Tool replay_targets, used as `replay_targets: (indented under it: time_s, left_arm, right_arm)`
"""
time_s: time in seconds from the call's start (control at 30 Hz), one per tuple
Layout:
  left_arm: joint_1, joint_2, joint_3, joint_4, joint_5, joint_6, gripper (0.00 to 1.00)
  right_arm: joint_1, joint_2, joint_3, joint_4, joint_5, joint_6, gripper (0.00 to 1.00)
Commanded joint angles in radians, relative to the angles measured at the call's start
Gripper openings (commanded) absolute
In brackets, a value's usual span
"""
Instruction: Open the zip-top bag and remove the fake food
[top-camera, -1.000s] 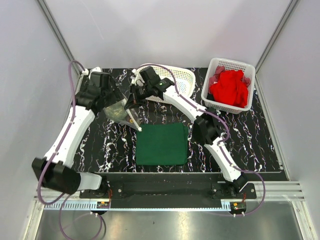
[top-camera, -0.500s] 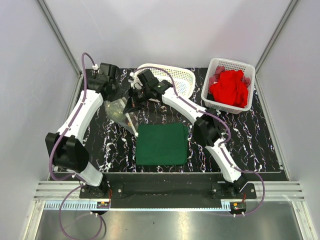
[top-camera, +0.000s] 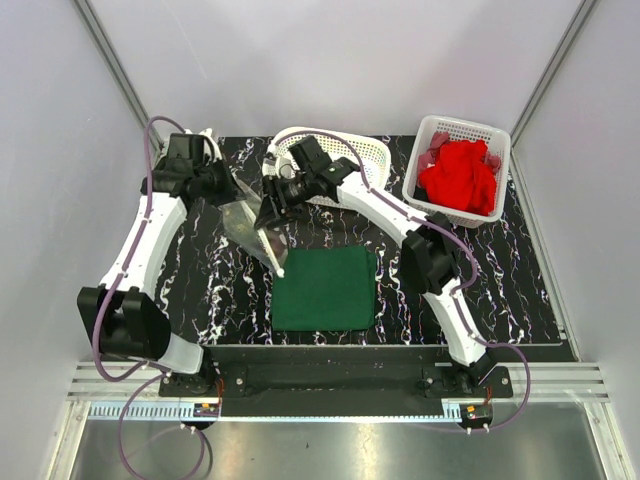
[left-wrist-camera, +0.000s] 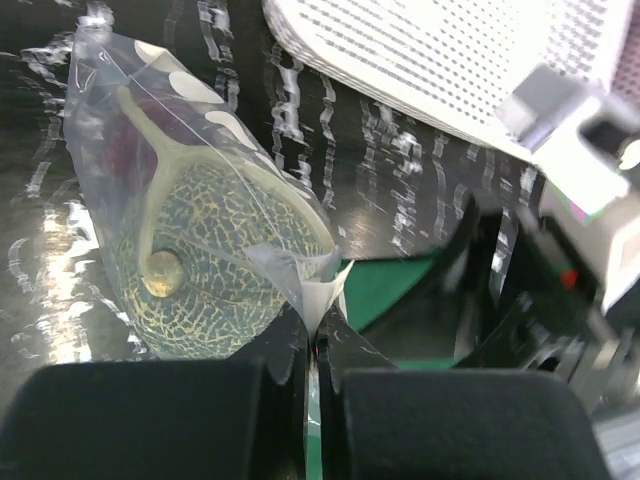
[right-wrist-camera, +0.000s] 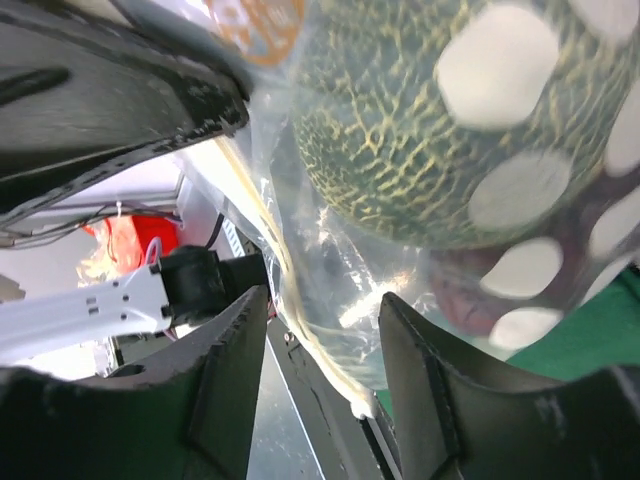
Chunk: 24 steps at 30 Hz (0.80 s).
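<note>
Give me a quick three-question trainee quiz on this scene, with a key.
1. True or false: the left gripper is shut on the bag.
2. The red cloth lies: A) in the bag; B) in the far-right basket; C) in the left gripper.
3. Fill in: the melon is ___ the bag.
Key: 1 true; 2 B; 3 inside.

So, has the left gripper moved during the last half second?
Yes. In the top view, the left gripper's fingers have shifted slightly right, toward the white basket, while pinching the bag.
</note>
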Motion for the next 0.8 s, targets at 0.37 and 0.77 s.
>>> replay_targets:
  time_s: [0.37,0.77]
  left_arm:
    - [0.083,-0.087,-0.091,0.218,0.319,0.010,0.00]
    - [0.101,-0.127,-0.155,0.237,0.237,-0.060,0.18]
  right_arm:
    - [0.004,-0.048,-0.020,0.217,-0.281,0.075,0.47]
    - [0.006,0.057,0.117,0.226,-0.231,0.169,0.00]
